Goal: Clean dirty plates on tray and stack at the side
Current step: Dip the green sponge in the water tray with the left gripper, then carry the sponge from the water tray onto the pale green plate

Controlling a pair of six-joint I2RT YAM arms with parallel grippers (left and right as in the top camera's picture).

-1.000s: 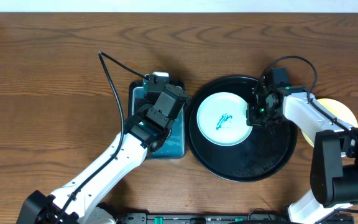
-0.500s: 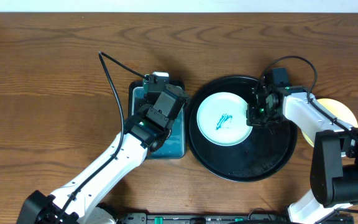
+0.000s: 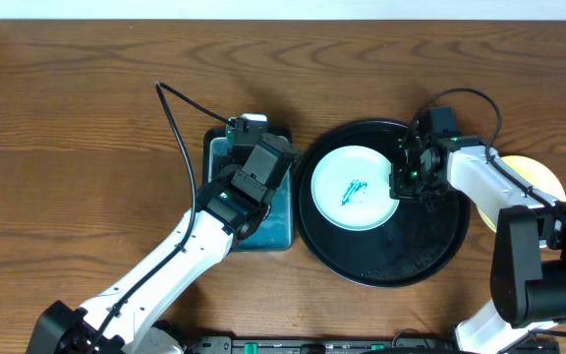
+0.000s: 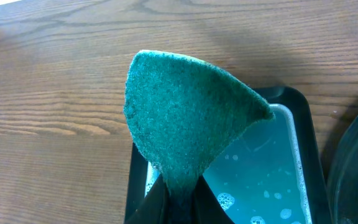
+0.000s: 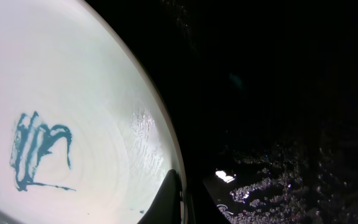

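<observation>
A pale mint-white plate (image 3: 354, 187) with a teal scribble (image 5: 39, 149) on its face lies in the left half of the round black tray (image 3: 411, 256). My right gripper (image 3: 402, 183) is shut on this plate's right rim, one finger on the face and one outside the edge (image 5: 184, 196). A yellow plate (image 3: 543, 177) rests on the table right of the tray, partly hidden by my right arm. Over the teal rectangular tray, my left gripper (image 4: 178, 190) is shut on a green sponge (image 4: 185, 118), which sticks up above the soapy water.
The teal rectangular tray (image 3: 283, 231) holds bluish water with bubbles (image 4: 260, 174) and stands just left of the black tray. The black tray's floor (image 5: 278, 186) is wet with suds. A black cable (image 3: 177, 123) loops over the table left of the teal tray.
</observation>
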